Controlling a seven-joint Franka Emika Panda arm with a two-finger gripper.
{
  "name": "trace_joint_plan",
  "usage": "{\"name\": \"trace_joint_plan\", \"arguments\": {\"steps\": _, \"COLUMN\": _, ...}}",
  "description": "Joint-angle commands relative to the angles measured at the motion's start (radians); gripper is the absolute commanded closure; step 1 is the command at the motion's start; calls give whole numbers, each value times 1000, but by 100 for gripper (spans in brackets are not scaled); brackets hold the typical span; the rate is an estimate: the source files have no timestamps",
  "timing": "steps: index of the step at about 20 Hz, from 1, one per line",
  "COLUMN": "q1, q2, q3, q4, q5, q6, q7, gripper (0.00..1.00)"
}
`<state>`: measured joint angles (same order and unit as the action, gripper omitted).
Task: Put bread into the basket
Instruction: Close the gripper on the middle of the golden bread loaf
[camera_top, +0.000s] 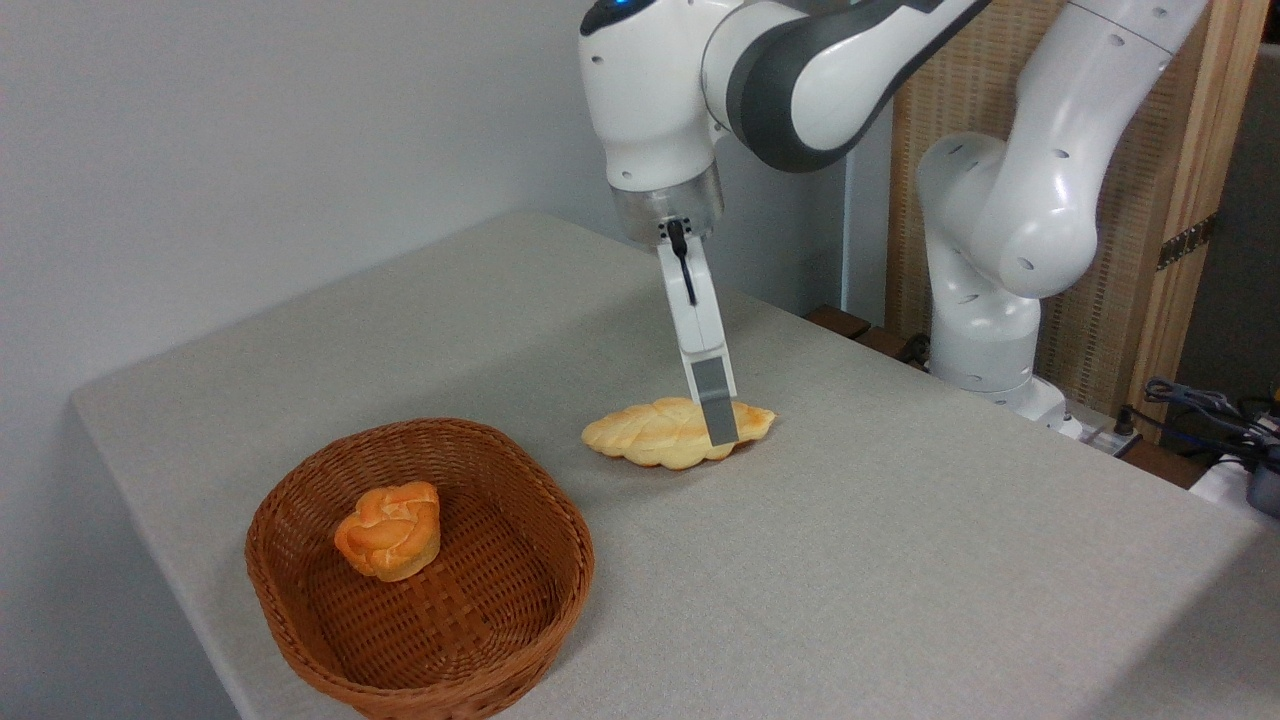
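The bread (650, 430), a long pale golden braided loaf, lies on the grey table (900, 560) near its middle. My gripper (722, 432) has come down over the loaf's right part. One grey-padded finger (715, 400) shows in front of the loaf, its tip at the loaf's near edge. The other finger is hidden behind it, so the width of the jaws does not show. The reddish-brown wicker basket (540, 600) stands at the front left, about a hand's width from the loaf.
A small round orange knotted bun (390, 530) sits inside the basket, left of its centre. The arm's white base (985, 340) stands at the table's far right edge, with cables (1200, 410) beside it. A wall runs behind on the left.
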<state>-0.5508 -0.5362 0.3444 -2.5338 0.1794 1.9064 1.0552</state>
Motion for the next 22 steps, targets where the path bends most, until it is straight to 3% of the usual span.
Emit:
{"name": "trace_joint_plan", "arguments": {"steps": 1, "q1": -12, "q2": -22, "q3": 38, "q4": -29, "q5": 18, "q6": 40, "q7": 34, "gripper": 0}}
{"name": "trace_joint_plan", "arguments": {"steps": 8, "q1": -17, "q2": -21, "q3": 38, "q4": -51, "q5": 20, "q6": 65, "q7": 37, "gripper": 0}}
{"name": "trace_joint_plan", "arguments": {"steps": 11, "q1": -18, "q2": -19, "q3": 38, "q4": -66, "q5": 19, "q6": 143, "q7": 40, "gripper": 0}}
{"name": "trace_joint_plan", "arguments": {"steps": 15, "q1": -55, "q2": -16, "q3": 38, "q4": -66, "q5": 18, "q6": 169, "q7": 40, "gripper": 0}}
{"name": "trace_joint_plan", "arguments": {"steps": 22, "q1": -77, "q2": -7, "q3": 38, "q4": -68, "q5": 11, "q6": 186, "q7": 40, "gripper": 0}}
